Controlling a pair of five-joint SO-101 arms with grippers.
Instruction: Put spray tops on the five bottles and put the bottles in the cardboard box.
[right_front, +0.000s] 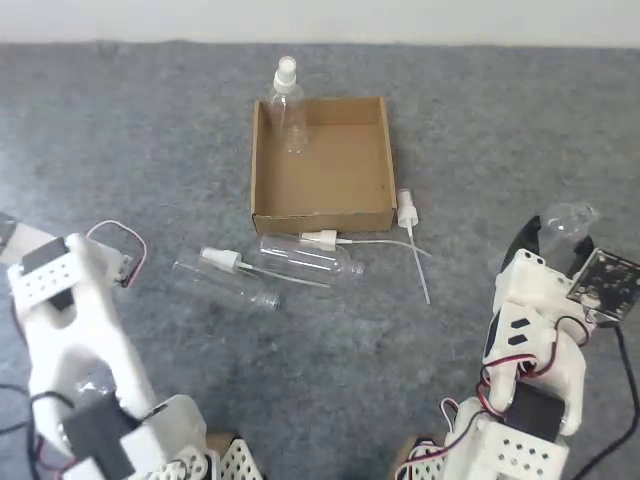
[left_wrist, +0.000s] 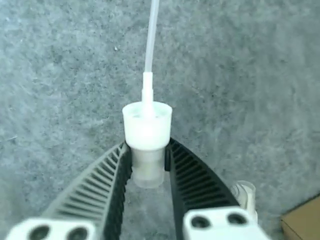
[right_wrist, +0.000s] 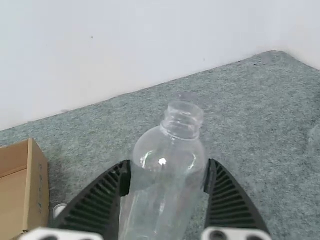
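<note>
In the left wrist view my left gripper (left_wrist: 146, 147) is shut on a white spray top (left_wrist: 147, 127), whose thin dip tube (left_wrist: 151, 40) points away over the carpet. My right gripper (right_wrist: 167, 170) is shut on a clear bottle (right_wrist: 170, 165) with an open neck; from above, that bottle (right_front: 567, 217) sits at the right of the table. The cardboard box (right_front: 320, 215) holds one capped bottle (right_front: 288, 105) leaning in its far left corner. Two clear bottles (right_front: 305, 258) (right_front: 225, 282) lie in front of the box, with loose spray tops (right_front: 320, 238) (right_front: 220, 258) lying by them. Another spray top (right_front: 407, 210) lies beside the box's right front corner.
Grey carpet covers the table. The left arm (right_front: 70, 300) stands at the near left, well clear of the box. A small white object (left_wrist: 245, 192) and a cardboard corner (left_wrist: 302, 220) lie near the left gripper. The box side (right_wrist: 25, 185) shows beside the right gripper.
</note>
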